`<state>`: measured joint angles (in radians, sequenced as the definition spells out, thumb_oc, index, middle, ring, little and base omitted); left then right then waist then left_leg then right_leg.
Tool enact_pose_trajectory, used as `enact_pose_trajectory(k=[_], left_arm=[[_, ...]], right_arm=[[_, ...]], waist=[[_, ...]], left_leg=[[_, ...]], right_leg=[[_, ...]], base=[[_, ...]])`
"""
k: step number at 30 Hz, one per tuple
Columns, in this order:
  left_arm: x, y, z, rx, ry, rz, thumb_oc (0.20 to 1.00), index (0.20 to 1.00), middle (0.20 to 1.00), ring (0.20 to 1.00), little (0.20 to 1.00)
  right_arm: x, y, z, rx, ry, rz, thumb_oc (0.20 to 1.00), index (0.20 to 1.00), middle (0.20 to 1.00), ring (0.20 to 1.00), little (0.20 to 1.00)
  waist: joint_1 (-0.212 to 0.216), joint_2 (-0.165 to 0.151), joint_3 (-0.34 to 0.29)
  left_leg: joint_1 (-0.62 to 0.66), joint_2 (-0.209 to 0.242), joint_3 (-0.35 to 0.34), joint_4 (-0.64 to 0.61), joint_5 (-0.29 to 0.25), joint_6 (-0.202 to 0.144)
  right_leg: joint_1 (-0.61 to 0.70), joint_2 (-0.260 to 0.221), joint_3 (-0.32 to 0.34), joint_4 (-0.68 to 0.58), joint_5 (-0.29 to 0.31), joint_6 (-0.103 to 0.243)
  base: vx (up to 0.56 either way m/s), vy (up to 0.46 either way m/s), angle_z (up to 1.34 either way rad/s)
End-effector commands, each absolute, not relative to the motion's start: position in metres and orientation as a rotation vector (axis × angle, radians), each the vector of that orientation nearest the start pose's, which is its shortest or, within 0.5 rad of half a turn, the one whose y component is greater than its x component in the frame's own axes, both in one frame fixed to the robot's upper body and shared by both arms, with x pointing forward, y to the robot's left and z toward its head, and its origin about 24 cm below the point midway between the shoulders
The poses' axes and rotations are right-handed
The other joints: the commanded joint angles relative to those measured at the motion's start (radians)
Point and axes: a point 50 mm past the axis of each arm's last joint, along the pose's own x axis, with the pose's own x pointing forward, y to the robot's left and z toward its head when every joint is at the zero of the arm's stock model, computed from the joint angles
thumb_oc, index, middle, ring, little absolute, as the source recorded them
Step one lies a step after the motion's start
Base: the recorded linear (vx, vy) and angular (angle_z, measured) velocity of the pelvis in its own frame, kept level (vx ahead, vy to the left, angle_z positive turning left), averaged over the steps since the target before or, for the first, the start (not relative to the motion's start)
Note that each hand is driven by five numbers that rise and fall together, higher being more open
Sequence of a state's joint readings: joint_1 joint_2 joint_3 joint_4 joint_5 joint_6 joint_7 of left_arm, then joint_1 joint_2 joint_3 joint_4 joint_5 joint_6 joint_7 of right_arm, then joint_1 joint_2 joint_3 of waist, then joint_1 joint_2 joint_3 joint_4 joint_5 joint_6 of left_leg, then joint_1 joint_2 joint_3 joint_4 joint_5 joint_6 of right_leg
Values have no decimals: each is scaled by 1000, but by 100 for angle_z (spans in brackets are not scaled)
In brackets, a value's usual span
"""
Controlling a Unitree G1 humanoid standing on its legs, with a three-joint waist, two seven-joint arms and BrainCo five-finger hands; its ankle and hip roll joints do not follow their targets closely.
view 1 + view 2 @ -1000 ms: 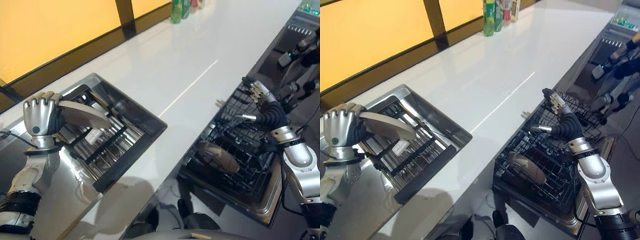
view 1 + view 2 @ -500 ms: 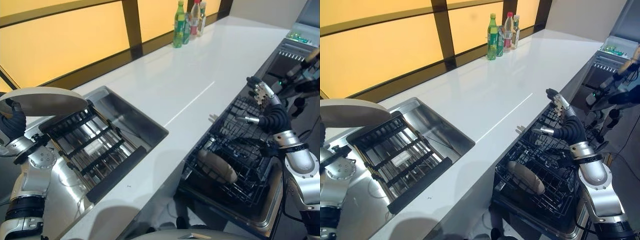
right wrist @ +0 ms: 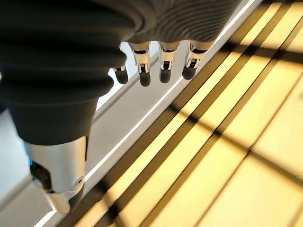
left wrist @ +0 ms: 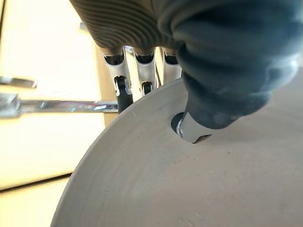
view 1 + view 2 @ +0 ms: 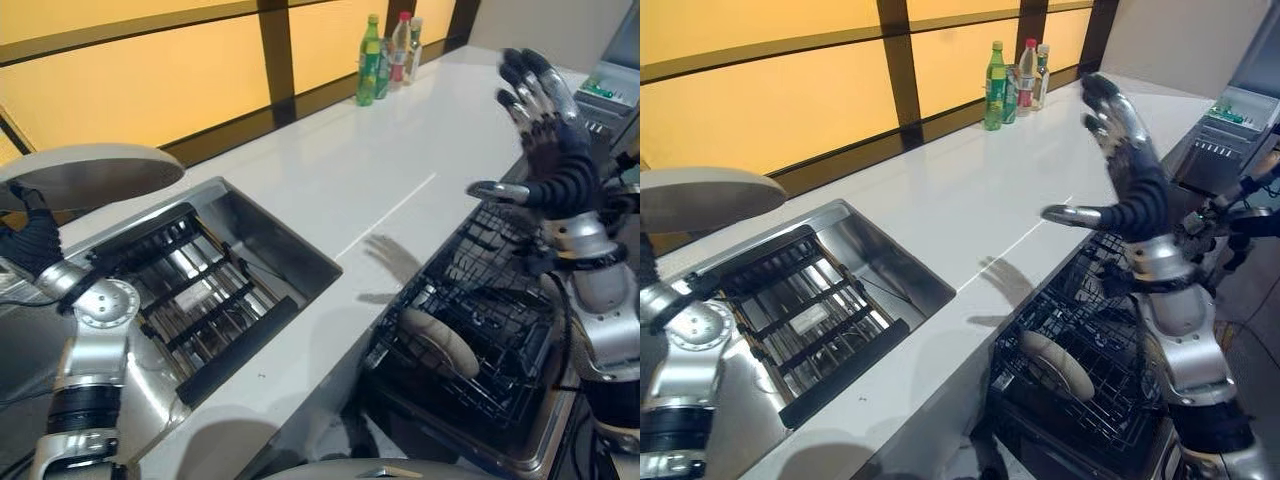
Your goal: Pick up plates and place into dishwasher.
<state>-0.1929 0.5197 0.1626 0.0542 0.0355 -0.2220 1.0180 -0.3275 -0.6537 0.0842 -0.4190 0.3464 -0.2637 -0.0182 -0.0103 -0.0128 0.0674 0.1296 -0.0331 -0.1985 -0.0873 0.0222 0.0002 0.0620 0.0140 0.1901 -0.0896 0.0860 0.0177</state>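
Left hand (image 5: 28, 245) pinches a grey plate (image 5: 90, 177) above the sink rack (image 5: 190, 290). Right hand (image 5: 545, 120), fingers spread, hangs over the dishwasher basket (image 5: 480, 330) holding another plate (image 5: 440, 342). Bottles (image 5: 385, 58) stand far along the white counter (image 5: 330, 170).

Your left hand (image 4: 222, 66) has the plate (image 4: 189, 184) pinched: the thumb presses down onto the plate's pale grey face, and you can see the fingers (image 4: 124, 85) hooked over its curved rim from the far side. The plate takes up most of what lies past the hand. Behind it you've got a warm yellow panel (image 4: 42, 47), crossed by a thin metal bar (image 4: 57, 106).
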Motion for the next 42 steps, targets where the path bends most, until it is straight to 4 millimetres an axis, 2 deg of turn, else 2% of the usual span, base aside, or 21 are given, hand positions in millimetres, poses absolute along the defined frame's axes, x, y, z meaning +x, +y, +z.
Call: enact_pose_trajectory(k=[1, 6, 11, 17, 20, 25, 34, 38, 42], left_arm=[[263, 267, 188, 253, -792, 936, 200, 200, 200, 200, 200], [274, 225, 193, 161, -783, 777, 200, 200, 200, 200, 200], [278, 189, 202, 104, -791, 618, 200, 200, 200, 200, 200], [273, 152, 213, 78, -818, 372, 200, 200, 200, 200, 200], [268, 145, 213, 79, -811, 277, 200, 200, 200, 200, 200], [259, 145, 209, 78, -800, 191, 200, 200, 200, 200, 200], [250, 156, 200, 154, -817, 149, 200, 200, 200, 200, 200], [248, 167, 196, 202, -808, 187, 200, 200, 200, 200, 200], [244, 182, 192, 233, -809, 265, 200, 200, 200, 200, 200]], right_arm=[[239, -132, 256, -167, -935, 472, 1000, 1000, 1000, 1000, 1000], [238, -77, 241, -95, -798, 717, 1000, 1000, 1000, 1000, 1000], [231, -38, 233, -31, -746, 882, 1000, 1000, 1000, 1000, 1000], [226, -20, 244, -59, -818, 866, 1000, 1000, 1000, 1000, 1000], [228, -22, 252, -68, -849, 813, 1000, 1000, 1000, 1000, 1000], [229, -34, 258, -94, -903, 697, 1000, 1000, 1000, 1000, 1000], [239, -56, 254, -206, -924, 530, 1000, 1000, 1000, 1000, 1000], [246, -80, 253, -329, -946, 339, 1000, 1000, 1000, 1000, 1000], [242, -107, 251, -373, -951, 232, 1000, 1000, 1000, 1000, 1000]], waist=[[49, -25, -100], [82, -27, -110], [108, -29, -108], [147, -35, -104], [163, -37, -103], [185, -38, -101], [203, -32, -103], [196, -30, -104], [175, -25, -103]], left_leg=[[-66, -59, -44, 15, 23, 46], [-83, -65, -71, 15, 37, 47], [-97, -74, -108, 10, 48, 45], [-110, -83, -144, 5, 56, 42], [-117, -86, -156, 4, 58, 40], [-126, -93, -174, 4, 60, 43], [-134, -103, -189, 3, 61, 49], [-132, -103, -188, 2, 59, 50], [-132, -102, -176, 0, 56, 53]], right_leg=[[-23, -21, -48, 86, -42, 30], [-27, -18, -82, 92, -51, 25], [-24, -14, -105, 85, -52, 24], [-12, -17, -140, 64, -48, 25], [-11, -21, -156, 54, -43, 27], [-10, -28, -175, 46, -35, 31], [-15, -40, -192, 45, -27, 37], [-17, -44, -190, 47, -22, 42], [-26, -44, -171, 52, -12, 46]], base=[[-103, -38, 17], [-102, -48, 24], [-90, -69, 23], [-57, -66, 20], [-45, -42, 18], [-35, -24, 15], [-12, 7, 8], [6, 29, 3], [-3, 36, 0]])
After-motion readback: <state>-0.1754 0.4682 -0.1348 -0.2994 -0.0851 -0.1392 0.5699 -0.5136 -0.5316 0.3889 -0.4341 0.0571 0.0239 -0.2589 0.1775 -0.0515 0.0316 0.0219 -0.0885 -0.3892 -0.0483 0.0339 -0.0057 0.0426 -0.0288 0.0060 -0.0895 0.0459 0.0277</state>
